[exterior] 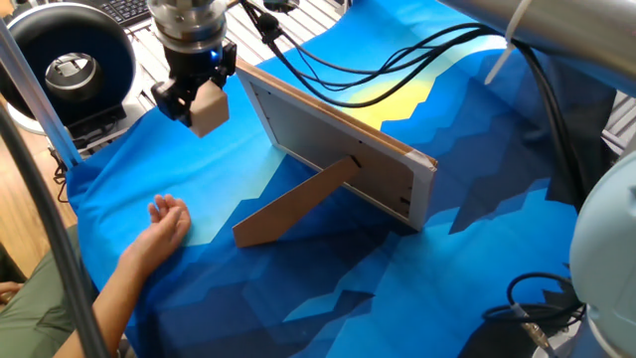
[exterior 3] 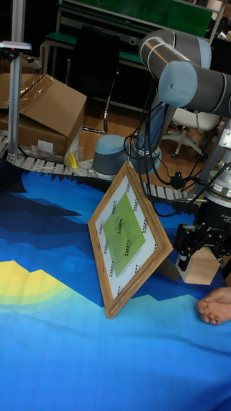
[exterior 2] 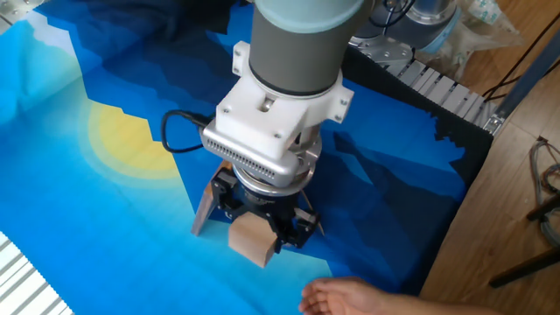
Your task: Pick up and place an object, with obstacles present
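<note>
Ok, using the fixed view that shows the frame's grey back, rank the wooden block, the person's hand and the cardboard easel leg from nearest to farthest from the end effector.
1. wooden block: held in the end effector.
2. person's hand: below it, resting on the blue cloth.
3. cardboard easel leg: off to the right, propping the picture frame.

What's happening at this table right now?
A single robot arm holds a small wooden block in its gripper, well above the blue cloth. Right beside it stands a picture frame, propped on its cardboard easel leg; the block is on the frame's back side. A person's hand rests on the cloth near the gripper.
</note>
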### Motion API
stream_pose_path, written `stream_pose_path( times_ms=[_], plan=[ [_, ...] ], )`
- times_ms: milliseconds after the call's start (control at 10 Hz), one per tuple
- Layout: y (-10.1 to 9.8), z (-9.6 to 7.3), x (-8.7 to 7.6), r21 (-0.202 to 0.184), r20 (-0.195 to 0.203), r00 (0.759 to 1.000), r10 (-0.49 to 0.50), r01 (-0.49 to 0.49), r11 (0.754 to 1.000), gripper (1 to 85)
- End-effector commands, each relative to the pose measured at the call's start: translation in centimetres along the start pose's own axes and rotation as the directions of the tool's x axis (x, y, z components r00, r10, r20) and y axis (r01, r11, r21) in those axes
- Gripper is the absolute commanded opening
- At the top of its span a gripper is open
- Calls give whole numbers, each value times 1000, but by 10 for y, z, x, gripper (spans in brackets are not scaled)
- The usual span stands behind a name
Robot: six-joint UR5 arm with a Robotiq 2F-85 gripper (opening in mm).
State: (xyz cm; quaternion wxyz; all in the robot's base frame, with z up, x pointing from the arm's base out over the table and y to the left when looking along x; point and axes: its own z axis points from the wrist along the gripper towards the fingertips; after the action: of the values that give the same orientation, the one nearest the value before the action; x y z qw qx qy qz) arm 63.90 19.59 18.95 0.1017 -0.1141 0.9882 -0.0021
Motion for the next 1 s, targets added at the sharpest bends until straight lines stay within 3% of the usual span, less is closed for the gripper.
stream_pose_path(
  times_ms=[0,200,400,700,900],
  plan=[
    [2,1,2,-28,10,998,-59,59,998,597],
    [5,1,3,-45,11,996,-87,88,995,690],
    [5,0,4,-45,7,995,-102,102,994,730],
    [6,-12,2,-48,2,998,-63,63,997,670],
    [3,-40,4,-37,-15,999,-47,46,998,623]
  ],
)
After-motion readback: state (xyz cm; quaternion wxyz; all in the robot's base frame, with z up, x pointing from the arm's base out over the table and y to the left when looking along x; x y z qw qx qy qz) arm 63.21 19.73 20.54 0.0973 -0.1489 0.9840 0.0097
